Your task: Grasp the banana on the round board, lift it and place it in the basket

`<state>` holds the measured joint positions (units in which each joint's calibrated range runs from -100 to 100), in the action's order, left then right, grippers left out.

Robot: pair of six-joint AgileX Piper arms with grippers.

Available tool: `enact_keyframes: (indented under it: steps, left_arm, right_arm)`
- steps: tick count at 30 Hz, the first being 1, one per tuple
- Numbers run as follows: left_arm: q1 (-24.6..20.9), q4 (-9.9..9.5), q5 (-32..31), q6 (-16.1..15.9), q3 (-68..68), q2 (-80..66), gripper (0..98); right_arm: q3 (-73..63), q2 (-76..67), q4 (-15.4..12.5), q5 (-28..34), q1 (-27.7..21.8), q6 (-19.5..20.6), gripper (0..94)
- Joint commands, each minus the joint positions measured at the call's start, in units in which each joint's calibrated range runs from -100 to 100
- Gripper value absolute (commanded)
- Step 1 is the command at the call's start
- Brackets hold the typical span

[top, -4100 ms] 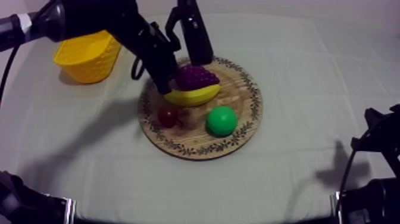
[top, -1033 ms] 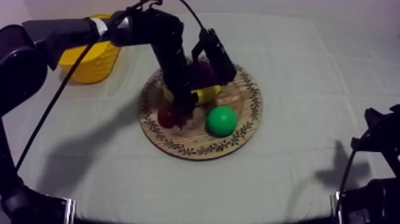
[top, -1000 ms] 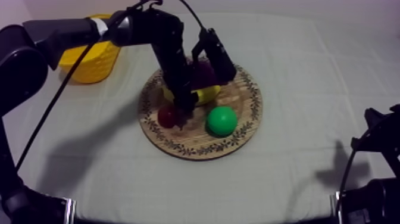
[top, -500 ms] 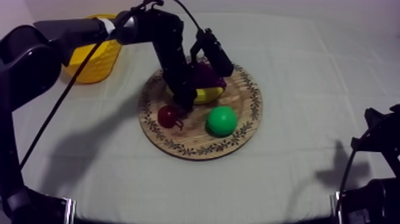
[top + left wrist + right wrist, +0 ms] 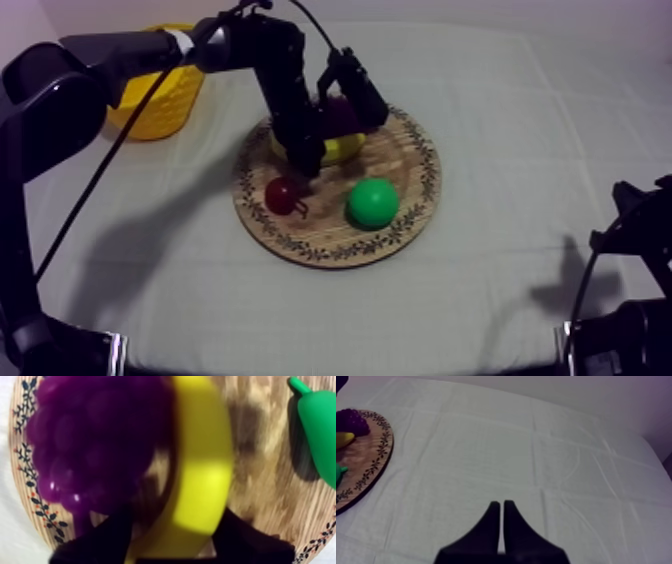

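Observation:
The yellow banana [image 5: 336, 151] lies on the round wooden board [image 5: 400, 228], pressed against the purple grapes [image 5: 341, 113]. My left gripper [image 5: 335, 140] reaches down over the board's far side. In the left wrist view its black fingers [image 5: 112, 533] sit on both sides of the banana [image 5: 202, 466], not yet shut on it, with the grapes [image 5: 95, 446] right beside. The yellow basket [image 5: 150, 108] stands at the far left. Over bare cloth to the right of the board [image 5: 366, 466], my right gripper [image 5: 501, 505] is shut on nothing.
A green pear [image 5: 373, 203] and a small red fruit [image 5: 282, 194] lie on the near half of the board. My right arm [image 5: 628, 240] rests low at the right edge. Open cloth spreads between board and basket.
My left gripper's fingers have opened and come down around the banana. The banana and gripper have shifted slightly toward the board's far side. The right arm has stayed still.

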<state>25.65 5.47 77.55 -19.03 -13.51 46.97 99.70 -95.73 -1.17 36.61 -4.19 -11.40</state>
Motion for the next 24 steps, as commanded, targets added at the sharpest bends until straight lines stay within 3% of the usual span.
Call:
enact_keyframes:
  steps: [1,16,24]
  left_arm:
    - [0.0,-0.02,-0.1,-0.1,0.1,-0.1,44.4]
    - [0.2,-0.18,-0.4,0.0,0.6,-0.6,26.5]
    - [0.3,-0.22,-2.6,-0.3,3.3,-2.7,23.3]
  right_arm:
    - [0.0,0.0,0.0,0.0,0.0,0.0,0.2]
    - [0.0,0.0,0.0,0.0,0.0,0.0,0.2]
    - [0.0,0.0,0.0,0.0,0.0,0.0,0.2]
